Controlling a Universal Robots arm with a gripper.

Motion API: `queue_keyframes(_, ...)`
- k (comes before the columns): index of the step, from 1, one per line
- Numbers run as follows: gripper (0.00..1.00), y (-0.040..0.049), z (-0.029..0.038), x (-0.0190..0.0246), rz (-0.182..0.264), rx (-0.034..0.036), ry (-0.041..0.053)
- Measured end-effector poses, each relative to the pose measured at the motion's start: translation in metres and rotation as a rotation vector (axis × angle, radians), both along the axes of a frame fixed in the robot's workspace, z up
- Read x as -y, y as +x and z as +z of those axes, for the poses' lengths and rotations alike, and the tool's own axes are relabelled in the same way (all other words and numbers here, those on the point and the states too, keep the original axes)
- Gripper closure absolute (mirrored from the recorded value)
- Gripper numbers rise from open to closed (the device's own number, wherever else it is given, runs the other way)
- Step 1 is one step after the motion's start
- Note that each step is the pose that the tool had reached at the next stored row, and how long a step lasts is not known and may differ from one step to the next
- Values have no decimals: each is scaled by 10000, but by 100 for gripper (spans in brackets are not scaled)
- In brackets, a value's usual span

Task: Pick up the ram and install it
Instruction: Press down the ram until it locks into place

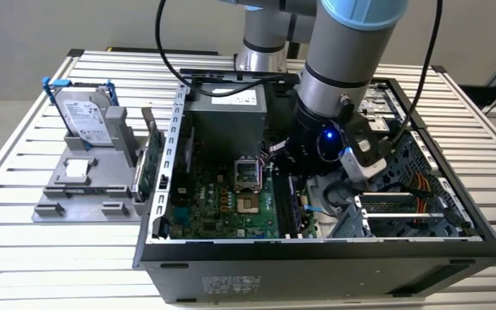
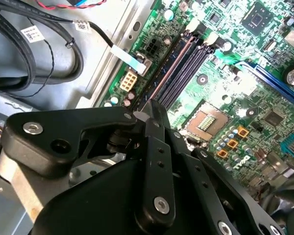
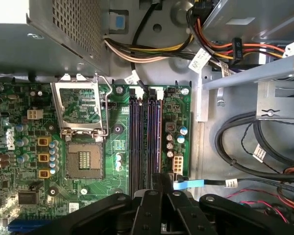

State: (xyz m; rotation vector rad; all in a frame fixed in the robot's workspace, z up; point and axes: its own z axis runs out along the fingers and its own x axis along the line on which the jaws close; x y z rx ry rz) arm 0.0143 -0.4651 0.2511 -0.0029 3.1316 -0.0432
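A robotics lab bench — slatted aluminium table [image 1: 24, 139], open computer case [image 1: 317, 258], grey parts fixture [image 1: 84, 187].

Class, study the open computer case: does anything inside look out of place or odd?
Yes: on the green motherboard, the silver metal retention frame is flipped open, leaving the square processor socket bare and uncovered.
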Motion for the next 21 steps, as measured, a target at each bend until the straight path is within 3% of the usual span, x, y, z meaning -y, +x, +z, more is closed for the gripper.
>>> queue_keyframes(21, 100, 0, 223, 0, 0, 0, 0)
